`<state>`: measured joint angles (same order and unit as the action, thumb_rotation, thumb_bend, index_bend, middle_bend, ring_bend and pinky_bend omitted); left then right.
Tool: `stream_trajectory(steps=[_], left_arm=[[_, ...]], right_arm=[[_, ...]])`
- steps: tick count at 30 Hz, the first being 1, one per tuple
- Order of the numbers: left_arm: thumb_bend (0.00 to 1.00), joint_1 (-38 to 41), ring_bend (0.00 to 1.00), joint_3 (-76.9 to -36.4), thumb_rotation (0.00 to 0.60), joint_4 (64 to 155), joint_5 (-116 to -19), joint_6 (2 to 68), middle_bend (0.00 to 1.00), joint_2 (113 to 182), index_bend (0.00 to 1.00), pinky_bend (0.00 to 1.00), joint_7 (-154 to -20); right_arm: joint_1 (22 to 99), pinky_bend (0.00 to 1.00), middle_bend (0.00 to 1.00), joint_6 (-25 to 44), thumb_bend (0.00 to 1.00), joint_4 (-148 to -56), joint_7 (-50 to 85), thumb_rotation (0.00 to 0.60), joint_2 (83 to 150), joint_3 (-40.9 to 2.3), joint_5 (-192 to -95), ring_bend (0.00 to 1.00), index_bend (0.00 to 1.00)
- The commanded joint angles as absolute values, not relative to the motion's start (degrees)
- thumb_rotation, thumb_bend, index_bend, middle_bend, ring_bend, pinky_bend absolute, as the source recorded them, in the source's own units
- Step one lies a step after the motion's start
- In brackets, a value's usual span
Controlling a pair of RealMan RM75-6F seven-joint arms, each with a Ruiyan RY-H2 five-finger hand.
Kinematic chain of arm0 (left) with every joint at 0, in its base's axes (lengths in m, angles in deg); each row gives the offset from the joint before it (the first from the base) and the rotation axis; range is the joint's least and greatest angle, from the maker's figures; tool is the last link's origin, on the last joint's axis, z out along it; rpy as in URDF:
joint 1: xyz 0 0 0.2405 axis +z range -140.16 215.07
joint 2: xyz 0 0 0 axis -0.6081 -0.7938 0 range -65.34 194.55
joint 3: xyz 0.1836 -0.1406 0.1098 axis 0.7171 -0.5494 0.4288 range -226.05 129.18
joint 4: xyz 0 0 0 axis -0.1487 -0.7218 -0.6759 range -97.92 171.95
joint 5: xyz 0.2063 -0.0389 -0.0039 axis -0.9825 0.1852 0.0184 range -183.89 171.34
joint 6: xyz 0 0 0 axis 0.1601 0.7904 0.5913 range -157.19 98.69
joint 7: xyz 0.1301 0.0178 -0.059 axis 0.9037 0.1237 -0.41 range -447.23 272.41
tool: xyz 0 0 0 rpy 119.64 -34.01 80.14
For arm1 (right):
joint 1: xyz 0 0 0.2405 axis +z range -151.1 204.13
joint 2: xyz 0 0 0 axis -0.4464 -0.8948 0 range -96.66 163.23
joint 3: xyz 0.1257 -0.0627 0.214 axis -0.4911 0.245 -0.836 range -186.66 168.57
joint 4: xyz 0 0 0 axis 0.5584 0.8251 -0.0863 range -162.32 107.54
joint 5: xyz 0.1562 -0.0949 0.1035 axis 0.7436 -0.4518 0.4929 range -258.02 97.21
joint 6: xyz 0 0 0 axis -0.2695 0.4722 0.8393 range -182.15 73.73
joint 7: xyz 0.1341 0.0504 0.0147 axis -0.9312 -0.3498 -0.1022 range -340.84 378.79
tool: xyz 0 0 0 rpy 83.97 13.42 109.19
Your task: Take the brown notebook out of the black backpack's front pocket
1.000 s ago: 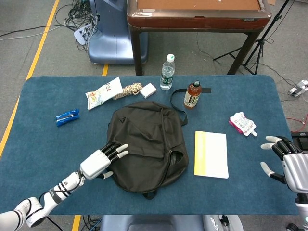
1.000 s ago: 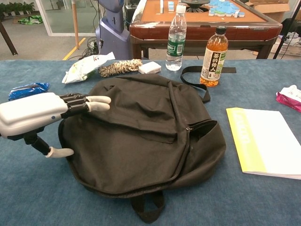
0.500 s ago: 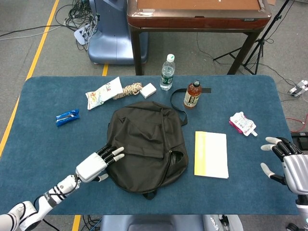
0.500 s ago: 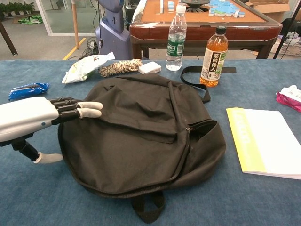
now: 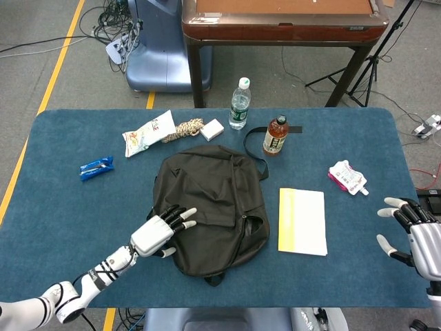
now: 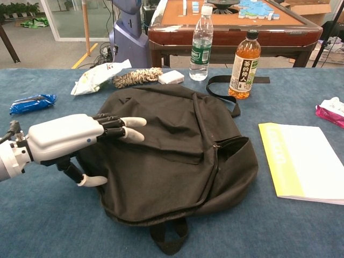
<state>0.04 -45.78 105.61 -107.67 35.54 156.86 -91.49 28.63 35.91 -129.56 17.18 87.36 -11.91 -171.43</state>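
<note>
Black backpack [image 5: 210,207] lies flat on blue table [image 5: 62,200]; brown notebook is hidden. Left hand [image 5: 160,233], fingers spread, empty, pushes against its left edge. Right hand [image 5: 417,234] splayed, empty. Beyond the fingertips: two bottles [image 5: 238,103], one wooden table [image 5: 282,27].

Black backpack [image 6: 166,156] of matt, creased cloth; beside it, a table [image 5: 62,207] of napped blue fabric; bottles [image 6: 202,43] of glossy clear plastic.

water bottle [image 5: 238,103], tea bottle [image 5: 275,135], yellow booklet [image 5: 302,221]
</note>
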Motion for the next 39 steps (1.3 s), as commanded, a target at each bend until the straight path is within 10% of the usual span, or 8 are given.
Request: stream_trajectory(steps=[1,6,19,39], left_arm=[[0.22,-0.4,0.0,-45.9,0.6,104.3,-107.5,35.0,0.0,157.2,0.2,0.03,-88.4],[0.24,-0.3,0.0,-44.9,0.6,105.9,-107.0,33.9,0.0,155.5,0.25,0.02,-85.1],[0.64,-0.4,0.0,-45.0,0.6,109.5,-104.1,33.2,0.03,154.5,0.57,0.02,-90.6],[0.76,-4.1,0.1,-57.4,0.6,114.3,-89.2,28.5,0.18,154.9,0.73,0.02,-101.1]], right_arm=[[28.6,0.38,0.26,36.0,0.27,-129.4,16.9,0.6,87.4,-11.9,-171.5,0.18,0.38],[28.6,0.38,0.26,35.8,0.27,-129.0,16.5,0.6,87.5,-11.9,-171.5,0.18,0.38],[28.2,0.38,0.26,36.2,0.27,-128.4,15.9,0.6,87.6,-11.9,-171.7,0.18,0.38],[28.8,0.38,0.26,36.0,0.27,-128.7,15.6,0.6,87.2,-11.6,-174.0,0.18,0.38]])
